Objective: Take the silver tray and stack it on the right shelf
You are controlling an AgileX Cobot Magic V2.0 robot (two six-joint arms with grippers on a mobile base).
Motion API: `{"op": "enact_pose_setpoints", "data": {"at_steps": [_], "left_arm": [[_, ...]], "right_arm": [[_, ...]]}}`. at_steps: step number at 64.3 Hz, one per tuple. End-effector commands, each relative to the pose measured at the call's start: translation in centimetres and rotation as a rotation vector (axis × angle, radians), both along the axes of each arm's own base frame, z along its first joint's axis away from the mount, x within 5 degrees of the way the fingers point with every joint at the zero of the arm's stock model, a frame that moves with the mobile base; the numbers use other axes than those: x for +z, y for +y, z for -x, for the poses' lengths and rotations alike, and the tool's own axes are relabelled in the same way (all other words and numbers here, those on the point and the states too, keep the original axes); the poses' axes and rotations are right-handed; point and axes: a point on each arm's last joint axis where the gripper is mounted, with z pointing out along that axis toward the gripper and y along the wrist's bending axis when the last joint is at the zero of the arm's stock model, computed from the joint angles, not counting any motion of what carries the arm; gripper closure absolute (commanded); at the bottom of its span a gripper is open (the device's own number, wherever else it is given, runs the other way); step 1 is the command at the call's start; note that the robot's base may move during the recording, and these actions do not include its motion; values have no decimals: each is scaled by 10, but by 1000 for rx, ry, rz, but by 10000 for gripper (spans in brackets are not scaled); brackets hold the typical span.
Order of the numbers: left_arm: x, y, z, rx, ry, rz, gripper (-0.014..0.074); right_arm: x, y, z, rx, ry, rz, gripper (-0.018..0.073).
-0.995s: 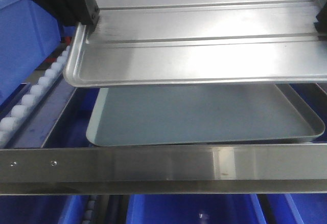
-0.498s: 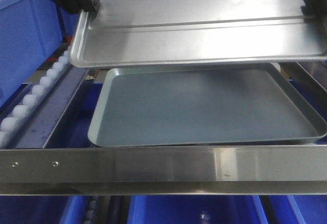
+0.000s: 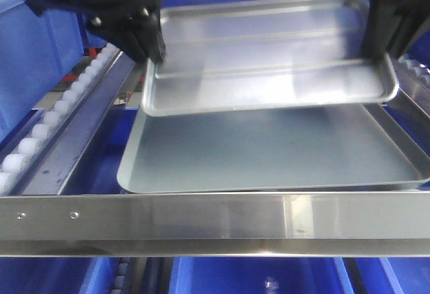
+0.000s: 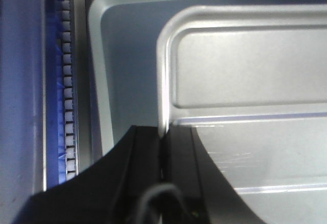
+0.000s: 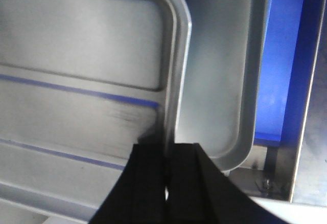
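The silver tray (image 3: 269, 59), shiny, with rounded corners, a low raised rim and two long ridges across its bottom, is held above the far part of the duller grey tray (image 3: 269, 150), which lies on the right shelf (image 3: 201, 217). Its left rim is pinched by the left gripper (image 4: 163, 134) and its right rim by the right gripper (image 5: 167, 150), each clamped narrowly on the thin edge. White rollers (image 3: 40, 136) are seen along the left rail.

shiny silver tray (image 3: 269, 59), two ridges, rounded corners, face up, held in the air over right shelf (image 3: 215, 217), behind its steel front bar.
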Motion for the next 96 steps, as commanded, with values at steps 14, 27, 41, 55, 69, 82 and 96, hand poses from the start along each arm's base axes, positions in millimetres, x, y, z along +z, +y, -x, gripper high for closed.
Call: {"op": "enact_pose_setpoints", "data": {"at_steps": [14, 27, 41, 55, 69, 82, 96], "left_arm": [[-16, -11, -31, -42, -61, -100, 696], [-33, -10, -42, -18, -20, -109, 696], [-37, -9, -47, -7, -7, -74, 694], [-37, -10, -47, -8, -5, -67, 687], [-38, -9, -46, 1, 8, -74, 374], [-36, -7, -46, 23, 28, -90, 89], [-5, -3, -40, 20, 80, -182, 92]], "right_arm": [[-19, -3, -36, 22, -75, 58, 494], [-30, 0, -45, 29, -79, 54, 489], [-32, 1, -48, 32, -90, 52, 456], [-32, 0, -48, 34, -92, 57, 111], [-32, 0, -48, 34, -91, 58, -13], [-31, 0, -48, 34, -93, 57, -13], [-4, -3, -35, 29, -166, 38, 4]]}}
